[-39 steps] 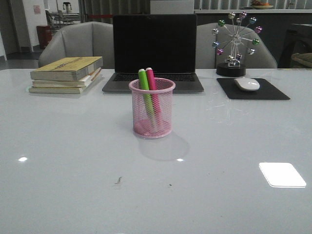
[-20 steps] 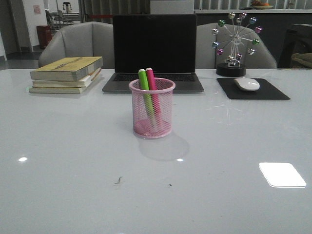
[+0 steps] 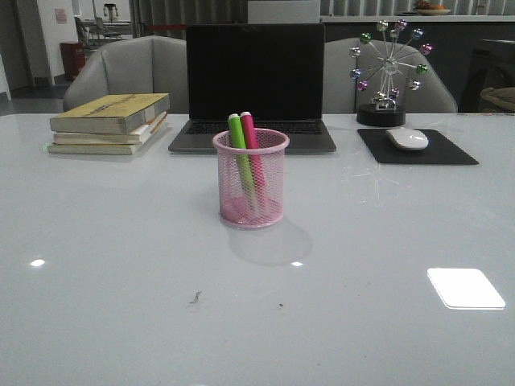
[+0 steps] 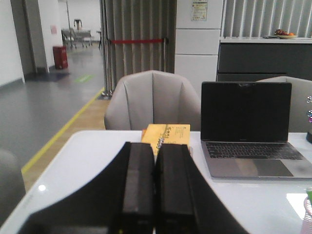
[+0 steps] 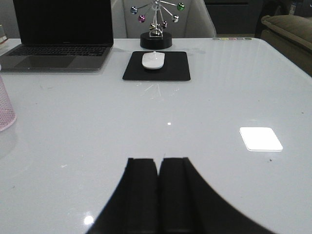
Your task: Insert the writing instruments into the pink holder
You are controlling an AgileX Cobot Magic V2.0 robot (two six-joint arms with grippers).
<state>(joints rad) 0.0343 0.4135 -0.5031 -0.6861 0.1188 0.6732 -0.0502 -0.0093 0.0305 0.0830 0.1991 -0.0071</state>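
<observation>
Standing inside the pink holder [image 3: 250, 178], both highlighters [image 3: 244, 153] overtop its rim.

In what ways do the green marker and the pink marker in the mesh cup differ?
The bright green highlighter marker stands left of the hot pink highlighter marker; its top sits slightly lower. Both lean the same way, side by side, inside the round pink wire-mesh holder, tops above its rim.

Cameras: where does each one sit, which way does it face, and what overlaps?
Front: behind the table, facing forward at pink holder with both markers; no robot parts.
Left wrist: above left gripper, shut, facing laptop, books.
Right wrist: above right gripper, shut, facing mouse.
Shared: all three show the laptop.
</observation>
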